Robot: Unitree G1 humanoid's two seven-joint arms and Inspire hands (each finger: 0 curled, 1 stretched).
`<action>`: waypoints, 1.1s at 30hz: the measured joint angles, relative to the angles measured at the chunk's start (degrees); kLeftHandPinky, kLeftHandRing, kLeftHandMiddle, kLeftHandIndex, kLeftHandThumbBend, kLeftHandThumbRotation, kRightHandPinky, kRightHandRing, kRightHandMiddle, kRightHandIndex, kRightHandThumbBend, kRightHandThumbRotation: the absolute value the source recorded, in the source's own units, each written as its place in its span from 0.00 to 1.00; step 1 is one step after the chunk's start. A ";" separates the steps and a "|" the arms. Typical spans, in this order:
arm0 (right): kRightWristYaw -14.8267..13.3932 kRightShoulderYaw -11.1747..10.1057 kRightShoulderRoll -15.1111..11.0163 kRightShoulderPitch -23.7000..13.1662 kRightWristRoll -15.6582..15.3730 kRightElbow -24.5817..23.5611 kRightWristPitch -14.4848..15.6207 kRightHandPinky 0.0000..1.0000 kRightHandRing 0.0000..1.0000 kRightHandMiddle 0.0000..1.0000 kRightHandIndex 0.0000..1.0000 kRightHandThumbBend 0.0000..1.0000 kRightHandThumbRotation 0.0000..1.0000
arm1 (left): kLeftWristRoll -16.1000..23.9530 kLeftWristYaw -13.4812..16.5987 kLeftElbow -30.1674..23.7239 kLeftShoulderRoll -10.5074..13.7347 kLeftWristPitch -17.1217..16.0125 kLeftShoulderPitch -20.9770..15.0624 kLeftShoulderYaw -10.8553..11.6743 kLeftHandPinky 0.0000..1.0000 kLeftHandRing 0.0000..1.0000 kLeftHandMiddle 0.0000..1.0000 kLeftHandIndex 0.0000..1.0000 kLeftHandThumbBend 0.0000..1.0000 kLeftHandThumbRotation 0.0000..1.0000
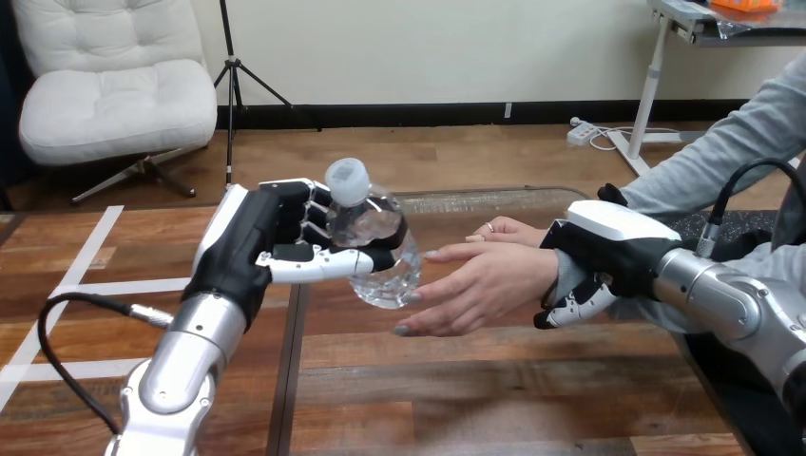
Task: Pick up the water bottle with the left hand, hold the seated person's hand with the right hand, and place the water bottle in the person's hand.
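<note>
Head view puts the bottle (377,249) left of centre, upright with its cap on and lifted off the table (475,399); the left hand (276,249) grips it from the left, fingers wrapped round the far side and thumb across the near side; to the right, the person's open hand (480,285) reaches left, palm turned down toward the table, fingertips at its right wall, touching or just short, I cannot tell which; the right hand (608,252) sits over the person's wrist (561,277), its fingers curled down and under it, so it is clasping the wrist rather than the hand itself; by my reading the pick-up and the hold are done and the hand-over is the step in hand; the next move calls for carrying the bottle a little further right until its body lies in the person's hand, waiting for the person's fingers to close, and only then loosening the left hand; letting go early would likely drop the bottle onto the table
</note>
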 measured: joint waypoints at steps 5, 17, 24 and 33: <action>0.01 -0.02 0.26 0.00 0.01 -0.12 0.04 0.12 0.16 0.21 0.22 0.55 0.00 | 0.00 -0.07 0.00 -0.12 -0.07 -0.04 -0.12 0.31 0.36 0.40 0.41 0.67 0.00; 0.00 -0.03 0.42 0.00 0.01 -0.10 -0.15 0.11 0.15 0.21 0.22 0.56 0.00 | -0.04 -0.12 0.00 -0.12 -0.07 -0.04 -0.08 0.31 0.36 0.40 0.41 0.64 0.00; -0.01 -0.03 0.43 0.00 0.01 -0.08 -0.18 0.11 0.15 0.20 0.21 0.56 0.00 | -0.01 -0.13 0.03 -0.11 -0.25 -0.04 -0.08 0.31 0.36 0.40 0.41 0.64 0.00; -0.01 -0.03 0.44 0.00 0.01 0.08 -0.18 0.12 0.16 0.22 0.22 0.60 0.00 | -0.04 -0.13 0.03 -0.11 -0.26 -0.04 -0.08 0.31 0.36 0.40 0.41 0.64 0.00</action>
